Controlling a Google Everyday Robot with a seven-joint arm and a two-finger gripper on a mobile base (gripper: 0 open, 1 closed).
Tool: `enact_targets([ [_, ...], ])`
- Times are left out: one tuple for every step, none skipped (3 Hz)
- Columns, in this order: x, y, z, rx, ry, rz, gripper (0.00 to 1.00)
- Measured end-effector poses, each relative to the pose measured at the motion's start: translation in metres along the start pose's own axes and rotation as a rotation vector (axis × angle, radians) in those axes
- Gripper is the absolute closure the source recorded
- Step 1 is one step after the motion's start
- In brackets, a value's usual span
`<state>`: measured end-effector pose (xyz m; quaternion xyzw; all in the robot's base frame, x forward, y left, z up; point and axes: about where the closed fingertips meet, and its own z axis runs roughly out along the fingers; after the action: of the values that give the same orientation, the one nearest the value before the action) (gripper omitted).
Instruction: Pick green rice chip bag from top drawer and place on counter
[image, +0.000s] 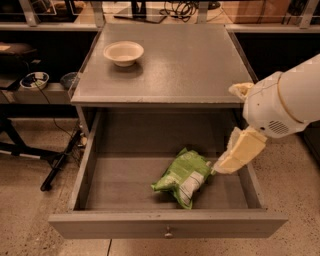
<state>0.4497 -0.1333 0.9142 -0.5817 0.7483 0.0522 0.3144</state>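
The green rice chip bag (182, 176) lies crinkled on the floor of the open top drawer (125, 185), right of its middle. The drawer's front panel carries a small round knob (168, 233). My gripper (235, 156), cream-coloured under a white arm, reaches in from the right and hangs above the drawer, its tip just at the bag's right edge. The grey counter (185, 65) sits above the drawer and holds only a bowl.
A cream-white bowl (123, 52) stands at the counter's back left. Shelves with cables and small dishes (34, 80) lie to the left and behind. A black stand leg (60, 160) crosses the floor at the left.
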Motion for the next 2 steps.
enact_targets([
  [-0.01,0.003,0.025,-0.019,-0.026,-0.062,0.0],
  [-0.014,0.006,0.041,-0.037,-0.033,-0.091,0.0],
])
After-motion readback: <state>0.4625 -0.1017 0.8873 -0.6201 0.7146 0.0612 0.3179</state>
